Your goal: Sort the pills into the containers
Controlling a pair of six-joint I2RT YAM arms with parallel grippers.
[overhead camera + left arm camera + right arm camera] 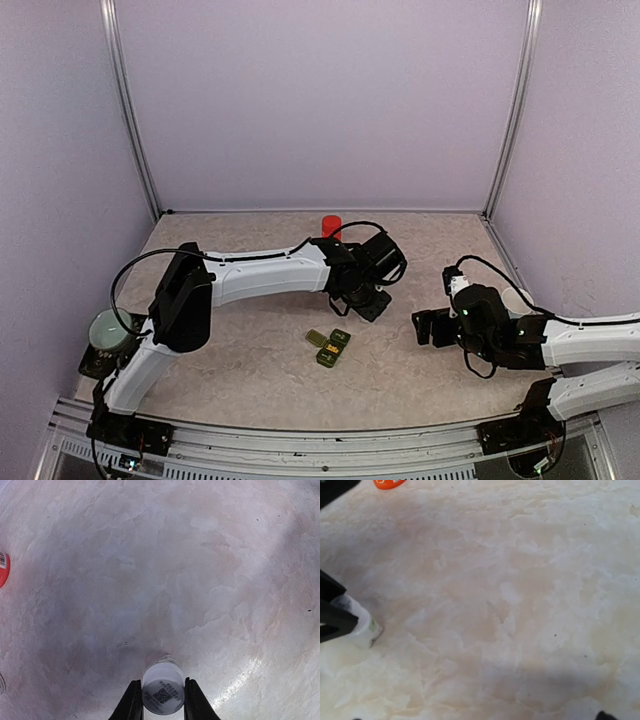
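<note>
Left claw [162,684] is clamped on a small white bottle [163,690], fingers [133,705] pinching its sides, coded base facing back up the wrist. From the right wrist view the bottle leans over with its far end at or just off the table [530,605]; looks like it's being set down, with yellow pills visible in the middle green container. Containers [330,347], the green strip, lie near the bottle on the side closer to the arm bases, apart from it, yellowish inside showing so only the middle lid seems open. My guess: the bottle is about to be let go where it is, on the table. Right claw [428,327] hangs wide open, empty, just right of the strip, out of the path. Red pot [331,225] at the far edge, mug [108,330] by the left arm's base, both well apart; nothing blocks the way
</note>
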